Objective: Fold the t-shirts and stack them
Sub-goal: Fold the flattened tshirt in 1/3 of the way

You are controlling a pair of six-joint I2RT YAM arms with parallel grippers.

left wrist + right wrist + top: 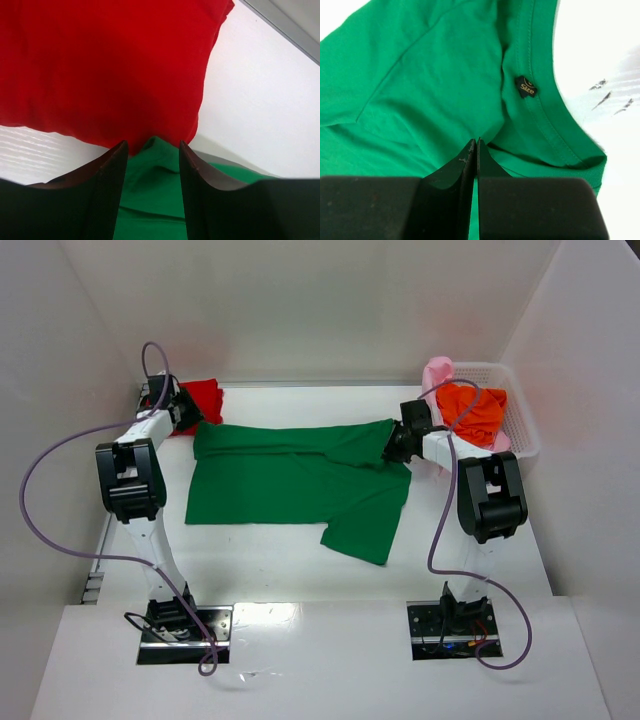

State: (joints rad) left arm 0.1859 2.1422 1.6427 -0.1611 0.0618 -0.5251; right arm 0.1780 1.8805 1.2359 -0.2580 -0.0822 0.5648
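Note:
The dark green t-shirt (290, 480) lies spread across the middle of the table, one sleeve hanging toward the near side. My left gripper (190, 418) is at its far left corner, next to the folded red t-shirt (205, 400). In the left wrist view, the left gripper (152, 147) is open, its fingers astride a raised fold of green cloth (150, 190) with the red t-shirt (110, 65) just beyond. My right gripper (393, 445) is at the shirt's right end. The right gripper (476, 142) is shut on green cloth (430, 75) beside the collar and its black label (525, 86).
A white mesh basket (520, 415) stands at the far right, holding the orange t-shirt (472, 410) and the pale pink t-shirt (437, 373). White walls enclose the table on the left, back and right. The arm bases sit at the near edge.

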